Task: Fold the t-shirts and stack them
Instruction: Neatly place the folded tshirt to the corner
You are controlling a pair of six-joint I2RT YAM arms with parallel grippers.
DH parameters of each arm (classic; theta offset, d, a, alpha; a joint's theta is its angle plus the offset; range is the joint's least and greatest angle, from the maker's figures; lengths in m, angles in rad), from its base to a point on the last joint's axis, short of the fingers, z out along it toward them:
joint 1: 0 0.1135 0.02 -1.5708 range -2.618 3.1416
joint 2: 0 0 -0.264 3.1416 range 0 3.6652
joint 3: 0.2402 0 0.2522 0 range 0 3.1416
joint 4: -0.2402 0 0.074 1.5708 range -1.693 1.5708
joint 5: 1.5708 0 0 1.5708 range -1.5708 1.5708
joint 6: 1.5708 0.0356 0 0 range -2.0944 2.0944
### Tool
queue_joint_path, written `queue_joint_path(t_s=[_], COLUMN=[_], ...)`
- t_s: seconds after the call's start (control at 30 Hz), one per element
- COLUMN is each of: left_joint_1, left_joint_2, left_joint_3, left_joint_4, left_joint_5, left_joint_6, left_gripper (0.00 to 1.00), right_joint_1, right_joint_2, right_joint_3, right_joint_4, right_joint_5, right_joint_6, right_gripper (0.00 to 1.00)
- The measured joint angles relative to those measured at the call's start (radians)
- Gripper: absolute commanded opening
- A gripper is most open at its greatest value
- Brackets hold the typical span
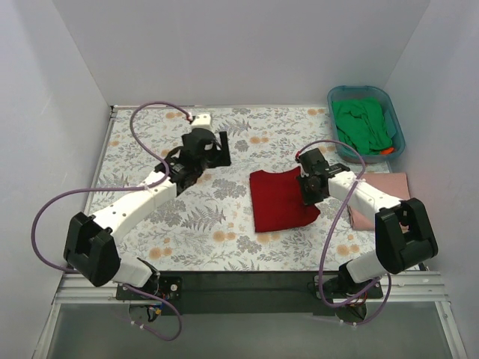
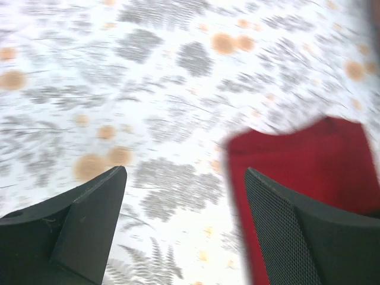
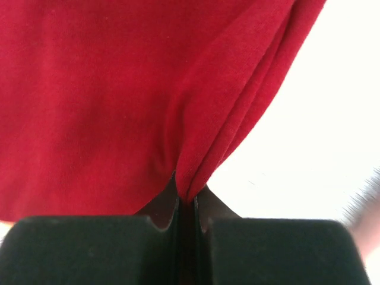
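Deep red t-shirt lies folded just right of the desk's centre, its right edge pinched tight in the right end effector. Left end effector gapes wide, empty, near the shirt's far-left corner. Pink t-shirt at the right edge; green t-shirt in the teal tub, far-right corner.

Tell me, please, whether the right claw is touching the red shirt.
Touching. The right wrist view shows the right claw closed on a pinched fold of the red shirt.
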Motion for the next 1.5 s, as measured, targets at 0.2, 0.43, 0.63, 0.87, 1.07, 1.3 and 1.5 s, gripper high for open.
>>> queue_joint_path(t_s=[0.2,0.43,0.63,0.87,1.07,1.3,1.5], left_joint_1=[0.208,0.261,0.305,0.341,0.349,0.368,0.388], left_joint_2=[-0.044,-0.053,-0.058,-0.059,-0.059,-0.059,-0.059], left_joint_3=[-0.056,-0.103,-0.111,-0.114,-0.115,-0.115,-0.115], left_joint_4=[-0.036,-0.056,-0.056,-0.055,-0.055,-0.055,-0.057], left_joint_5=[-0.021,-0.042,-0.074,-0.072,-0.07,-0.068,-0.066], left_joint_6=[-0.001,0.0,0.003,-0.002,-0.006,-0.01,-0.025], left_gripper=[0.8,0.8,0.8,0.8,0.8,0.8,0.82], right_joint_1=[0.0,-0.002,-0.017,-0.071,-0.16,-0.199,-0.213], right_joint_2=[-0.017,-0.07,-0.128,-0.139,-0.175,-0.193,-0.209], right_joint_3=[0.016,0.029,0.033,0.033,0.033,0.043,0.078], right_joint_4=[-0.125,-0.208,-0.235,-0.241,-0.241,-0.241,-0.239], right_joint_5=[0.262,0.5,0.671,0.761,0.789,0.824,0.854], right_joint_6=[-0.083,-0.09,-0.102,-0.105,-0.11,-0.147,-0.166], right_gripper=[0.01,0.01,0.01,0.01,0.01,0.01,0.01])
